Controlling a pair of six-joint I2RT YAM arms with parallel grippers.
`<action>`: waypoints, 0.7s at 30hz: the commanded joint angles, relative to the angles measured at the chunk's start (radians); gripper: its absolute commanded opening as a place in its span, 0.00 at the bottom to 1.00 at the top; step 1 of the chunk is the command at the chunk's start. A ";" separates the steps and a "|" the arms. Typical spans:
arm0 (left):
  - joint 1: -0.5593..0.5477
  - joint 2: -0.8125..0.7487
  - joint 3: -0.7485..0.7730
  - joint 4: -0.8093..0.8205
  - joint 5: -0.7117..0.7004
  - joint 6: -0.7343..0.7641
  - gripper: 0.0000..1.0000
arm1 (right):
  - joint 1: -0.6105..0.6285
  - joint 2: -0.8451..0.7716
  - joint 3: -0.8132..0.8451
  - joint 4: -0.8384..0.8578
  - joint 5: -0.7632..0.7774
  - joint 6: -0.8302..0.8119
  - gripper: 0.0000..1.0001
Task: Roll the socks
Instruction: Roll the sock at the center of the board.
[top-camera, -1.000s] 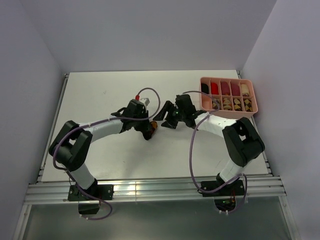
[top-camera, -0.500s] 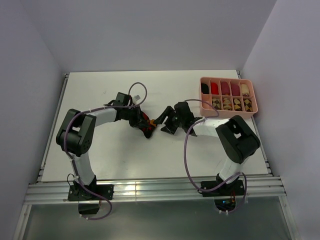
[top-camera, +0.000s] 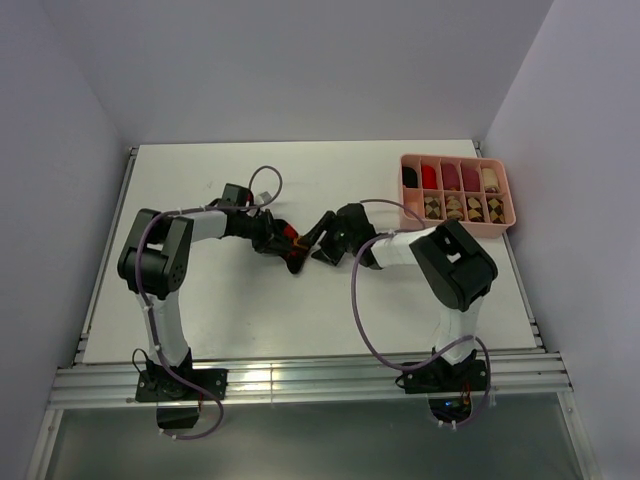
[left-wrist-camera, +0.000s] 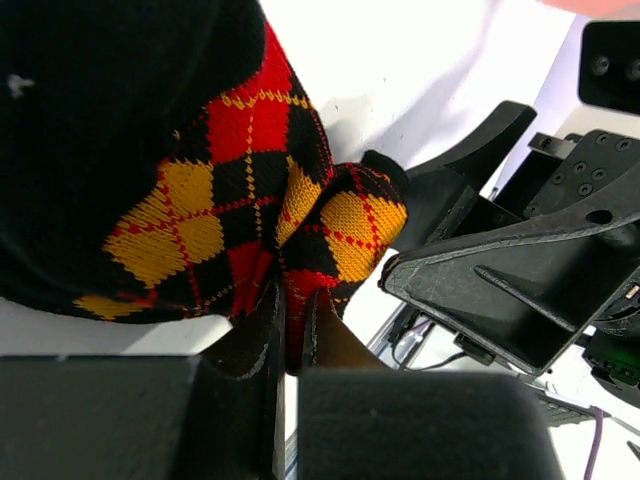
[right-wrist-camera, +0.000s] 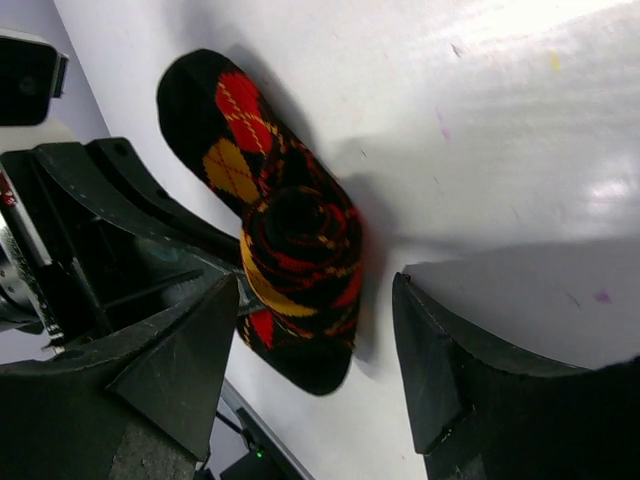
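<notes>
The two arms reach in over the white table (top-camera: 200, 300) from the near edge and meet around its middle, where the black, red and orange diamond-patterned sock (right-wrist-camera: 290, 250) lies.

The left gripper (left-wrist-camera: 292, 310) comes in from the sock's 9 o'clock. Its fingers are drawn narrow and pinch a fold of the sock's edge between them.

The right gripper (right-wrist-camera: 315, 300) sits at the sock's 3 o'clock with its fingers spread wide, one on either side of the sock and neither touching it. The end of the sock nearest this gripper is wound into a loose roll. The other end, with its black toe, lies flat on the table toward 11 o'clock in the right wrist view.

Further back, at about 2 o'clock from the sock, a pink divided tray (top-camera: 455, 157) stands by the table's right edge. Its back row holds plain rolls in black, red, pink and cream. The front row seems to hold brownish patterned rolls, though they are too small to tell apart.
</notes>
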 joint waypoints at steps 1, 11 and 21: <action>0.006 0.052 0.021 -0.036 -0.075 0.027 0.06 | 0.009 0.052 0.052 0.014 0.045 0.002 0.70; 0.011 0.113 0.081 -0.119 -0.159 0.097 0.11 | 0.012 0.130 0.054 0.051 0.038 0.022 0.29; -0.058 -0.262 -0.170 0.005 -0.468 0.122 0.47 | 0.001 0.083 0.204 -0.369 0.008 -0.198 0.00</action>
